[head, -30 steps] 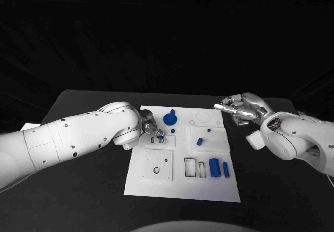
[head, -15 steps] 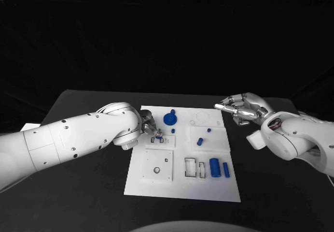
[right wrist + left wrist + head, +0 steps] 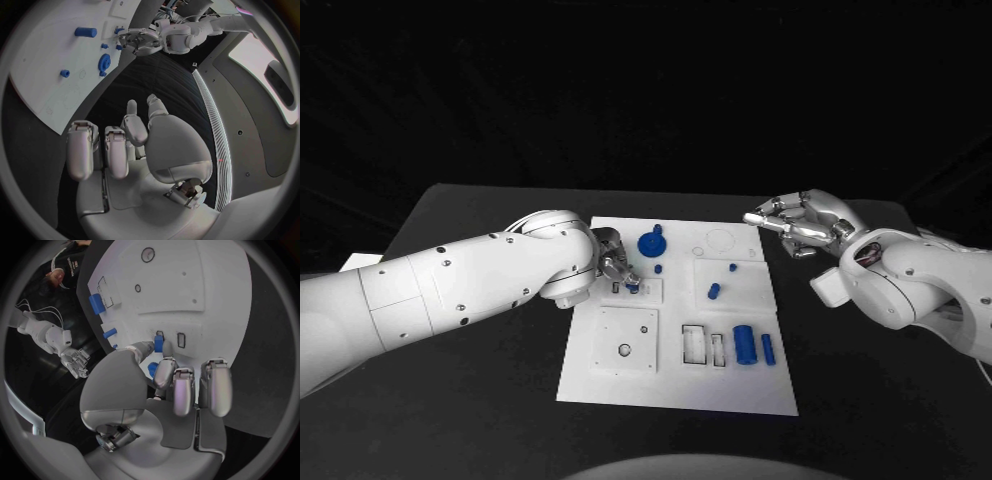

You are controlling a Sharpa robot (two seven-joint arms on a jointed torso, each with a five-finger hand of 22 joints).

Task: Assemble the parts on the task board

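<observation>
One blue part [image 3: 158, 344], L hand [image 3: 178, 387] (pinching)

– What is on the task board [image 3: 678, 390]?

– It is a white plate lying flat on the worktop. A blue gear [image 3: 651, 243] sits near its far edge. Two small blue pegs [image 3: 714, 293] are in the middle, and two blue cylinders [image 3: 744, 345] lie near the right edge.

– And the small blue piece [image 3: 158, 344]?

– My left robot hand [image 3: 178, 385] pinches it, upright, over a slot.
</observation>
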